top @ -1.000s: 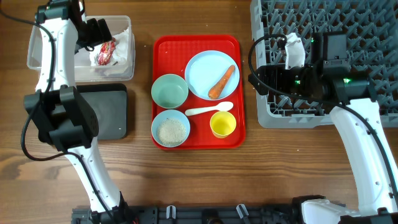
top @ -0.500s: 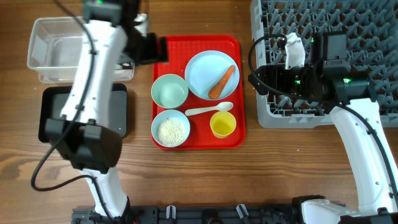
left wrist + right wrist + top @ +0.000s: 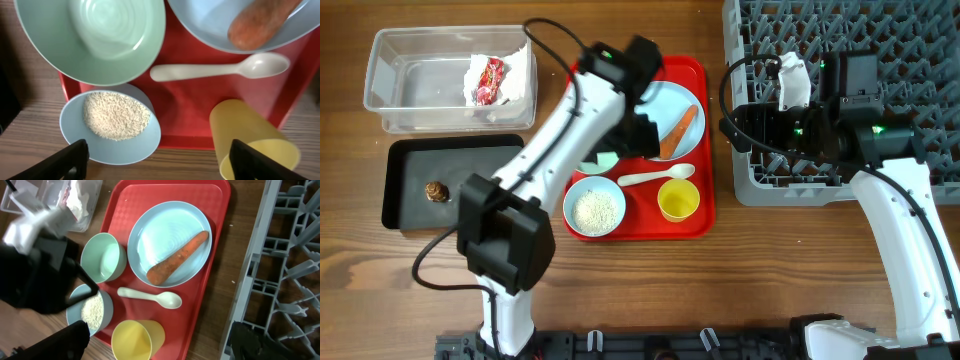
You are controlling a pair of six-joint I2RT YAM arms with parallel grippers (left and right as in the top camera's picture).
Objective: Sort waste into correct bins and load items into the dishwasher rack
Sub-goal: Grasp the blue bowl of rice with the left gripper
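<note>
Ten o'clock: clear tub (image 3: 410, 85) holds tissue (image 3: 518, 70) and red wrapper (image 3: 487, 80); nine: black tray (image 3: 415, 165) holds the brown lump (image 3: 437, 191). The left arm (image 3: 565, 125) slants across the red tray (image 3: 190, 110), covering much of the green bowl (image 3: 90, 40), left gripper (image 3: 160, 162) spread wide and empty beside the carrot (image 3: 177, 257) on the plate (image 3: 165, 232). Three o'clock: right gripper (image 3: 157, 340), also spread, at the rack (image 3: 880, 50)'s left edge.

You're seeing the flat tray (image 3: 640, 212) sitting mid-table, the rack (image 3: 910, 40) standing to its right, the tub (image 3: 415, 80) lying far left with the shallow bin (image 3: 415, 160) just in front. The wrapper (image 3: 486, 80) and tissue (image 3: 520, 62) are lying in the tub's right end; the lump (image 3: 437, 191) is sitting in the shallow bin's left end. On the flat tray the plate (image 3: 670, 100) is carrying the carrot (image 3: 680, 128) far right, the empty bowl (image 3: 102, 260) sitting left of it, the rice bowl (image 3: 595, 208) in front of that, the spoon (image 3: 655, 177) lying between plate and cup (image 3: 678, 200).
</note>
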